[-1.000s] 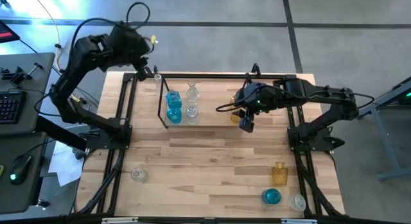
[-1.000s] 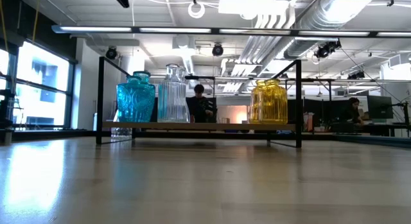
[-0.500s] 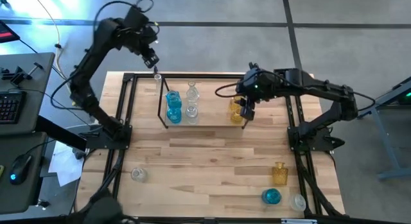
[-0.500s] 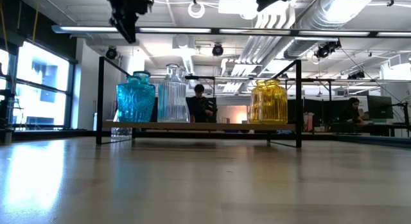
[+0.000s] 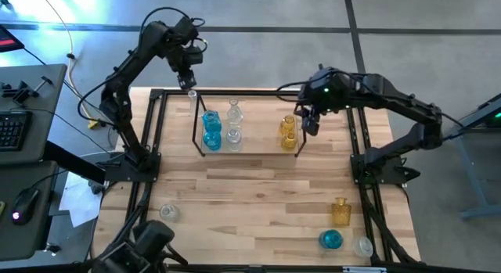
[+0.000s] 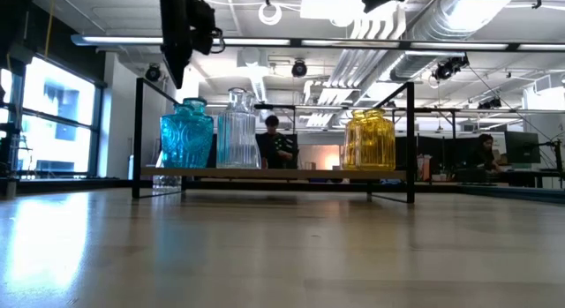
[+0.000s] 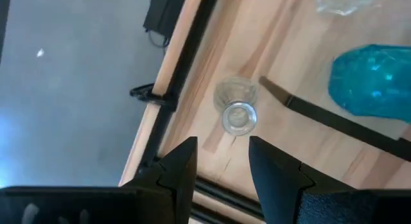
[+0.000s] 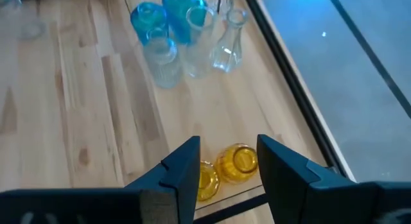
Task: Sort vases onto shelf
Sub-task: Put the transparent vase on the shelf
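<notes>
Left end effector (image 7: 218, 163), fingers apart and empty, hangs above the small clear vase (image 7: 236, 111) at the table's (image 5: 258, 195) eleven o'clock corner; slick, breakable glass, probably best pinched across its narrow neck.

vases (image 5: 211, 131) on shelf (image 5: 258, 148), table (image 5: 258, 195)

Glass on wood, framed in black metal

The surface (image 5: 258, 187) is pale, smooth planked wood with faint sheen; the vases (image 5: 211, 131) are glossy translucent ribbed glass; the shelf (image 6: 274, 174) has thin matt black metal rods.
</notes>
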